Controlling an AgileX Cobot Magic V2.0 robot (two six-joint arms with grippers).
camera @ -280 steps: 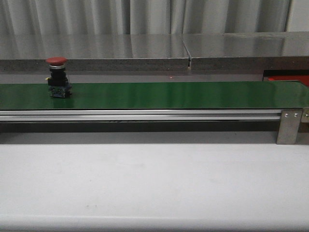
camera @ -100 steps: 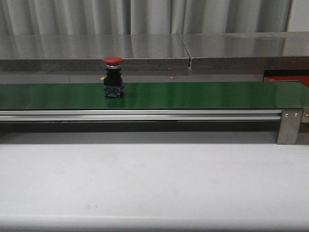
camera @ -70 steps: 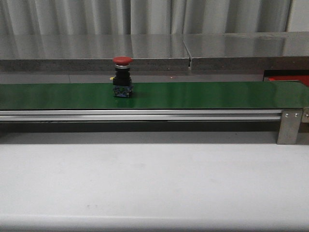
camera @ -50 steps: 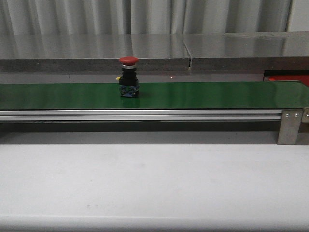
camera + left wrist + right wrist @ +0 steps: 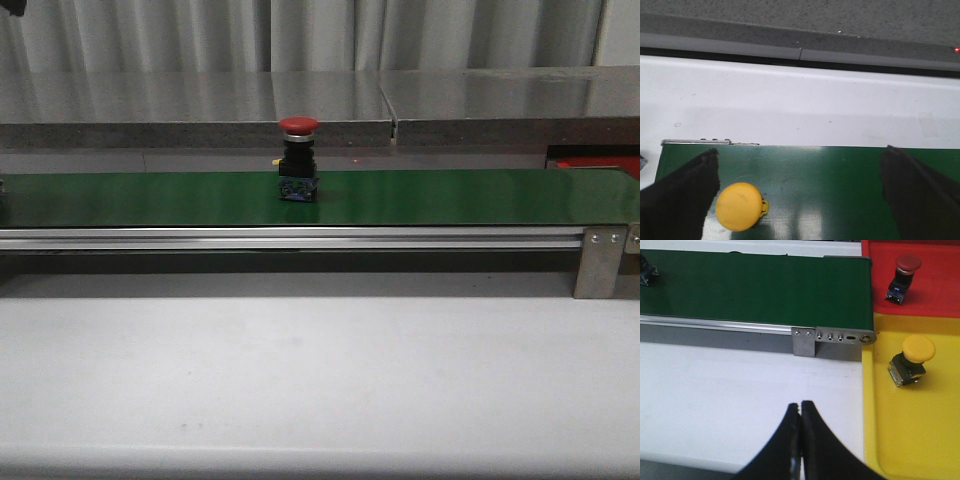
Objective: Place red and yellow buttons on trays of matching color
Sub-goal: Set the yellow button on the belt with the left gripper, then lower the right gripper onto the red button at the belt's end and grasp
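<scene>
A red button [image 5: 298,160] stands upright on the green belt [image 5: 450,196], a little left of the middle. A yellow button [image 5: 739,206] sits on the belt between the wide-apart fingers [image 5: 680,200] of my left gripper [image 5: 800,200], which is open and holds nothing; the button is close to one finger. My right gripper [image 5: 800,405] is shut and empty over the white table. Past the belt's end lie a red tray [image 5: 935,295] holding a red button [image 5: 902,271] and a yellow tray [image 5: 910,435] holding a yellow button [image 5: 912,360].
A metal bracket [image 5: 832,341] closes the belt's end next to the trays. An aluminium rail [image 5: 300,238] runs along the belt's front. A grey ledge [image 5: 200,130] runs behind it. White table [image 5: 320,380] lies in front. Only a sliver of the red tray [image 5: 595,162] shows in the front view.
The red button has travelled right along the belt, from the far left to near the middle. A dark shape has come into the front view's top left corner.
</scene>
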